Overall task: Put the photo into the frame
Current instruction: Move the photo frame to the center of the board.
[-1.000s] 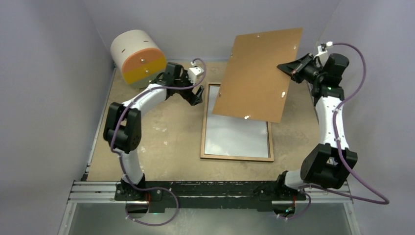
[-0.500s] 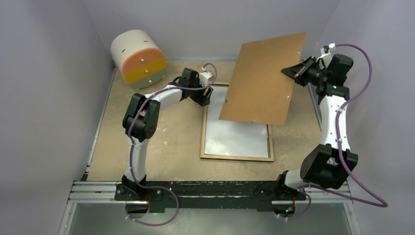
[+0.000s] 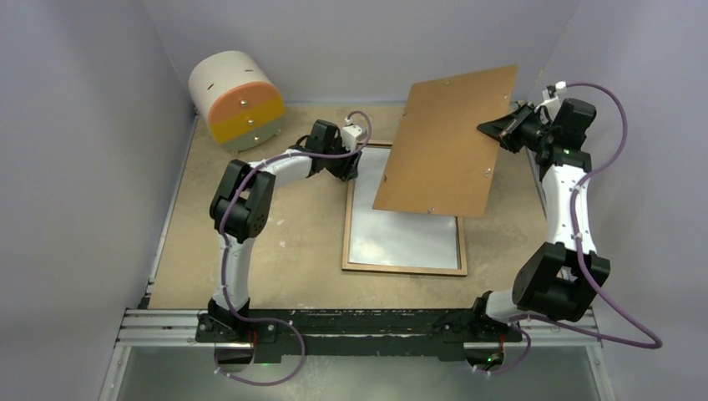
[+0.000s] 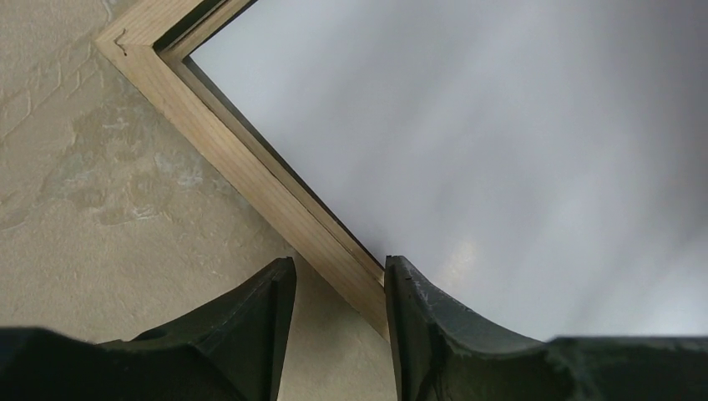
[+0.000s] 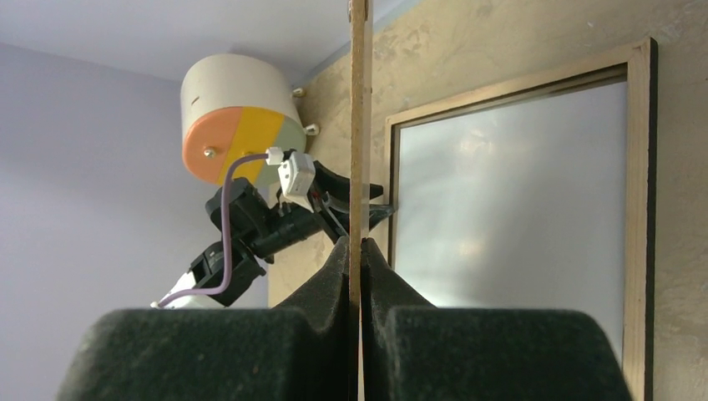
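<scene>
The frame point(image 3: 403, 269) lies back-up on the table, light-wood rim showing. A pale grey sheet, the photo point(image 3: 403, 238) reverse side up, fills its opening. My left gripper point(image 3: 351, 163) is at the frame's far left corner. In the left wrist view its jaws point(image 4: 338, 263) stand open astride the wooden rim point(image 4: 225, 150), one finger on the table side, the other over the photo point(image 4: 501, 125). My right gripper point(image 3: 493, 127) is shut on the right edge of the brown backing panel point(image 3: 442, 142), held tilted above the frame's far half. The panel point(image 5: 359, 125) shows edge-on between the pads.
A cream cylinder point(image 3: 234, 96) with an orange and yellow face stands at the back left corner. Grey walls close in on three sides. A metal rail point(image 3: 359, 322) with both arm bases runs along the near edge.
My left arm moved down to the frame's far left corner, and its jaws narrowed. The right gripper lowered the panel a little.
</scene>
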Controlling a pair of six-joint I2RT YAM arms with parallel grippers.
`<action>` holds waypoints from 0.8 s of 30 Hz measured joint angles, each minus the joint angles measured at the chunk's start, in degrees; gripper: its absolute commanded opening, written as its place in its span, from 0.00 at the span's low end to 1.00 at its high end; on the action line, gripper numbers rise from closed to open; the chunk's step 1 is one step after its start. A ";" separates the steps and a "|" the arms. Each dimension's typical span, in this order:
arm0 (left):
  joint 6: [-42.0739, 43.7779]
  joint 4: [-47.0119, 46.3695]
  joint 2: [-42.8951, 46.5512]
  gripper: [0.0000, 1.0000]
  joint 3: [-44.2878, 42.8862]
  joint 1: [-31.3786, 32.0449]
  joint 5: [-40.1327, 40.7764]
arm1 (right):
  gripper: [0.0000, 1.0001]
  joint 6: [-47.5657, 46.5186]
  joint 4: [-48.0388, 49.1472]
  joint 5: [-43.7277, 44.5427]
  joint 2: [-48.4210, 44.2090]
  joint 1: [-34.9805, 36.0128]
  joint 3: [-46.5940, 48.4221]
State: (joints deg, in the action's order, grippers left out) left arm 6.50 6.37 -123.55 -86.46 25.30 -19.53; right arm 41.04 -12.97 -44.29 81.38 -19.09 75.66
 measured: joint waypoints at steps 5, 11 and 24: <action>-0.11 -0.33 0.04 0.25 0.33 0.00 -0.52 | 0.00 -0.46 0.00 0.66 0.24 0.98 -0.17; -0.26 -1.77 1.66 0.23 2.73 -1.36 0.24 | 0.00 -1.66 -0.02 1.46 2.49 4.20 -0.22; 1.38 0.04 9.22 0.42 12.11 -8.66 -0.57 | 0.00 5.46 11.91 0.96 3.80 13.05 -14.67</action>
State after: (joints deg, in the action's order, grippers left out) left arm 7.88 6.42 -114.32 -74.35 16.64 -20.10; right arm 46.50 -1.06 -43.33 85.19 -6.04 60.99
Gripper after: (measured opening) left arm 0.263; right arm 0.022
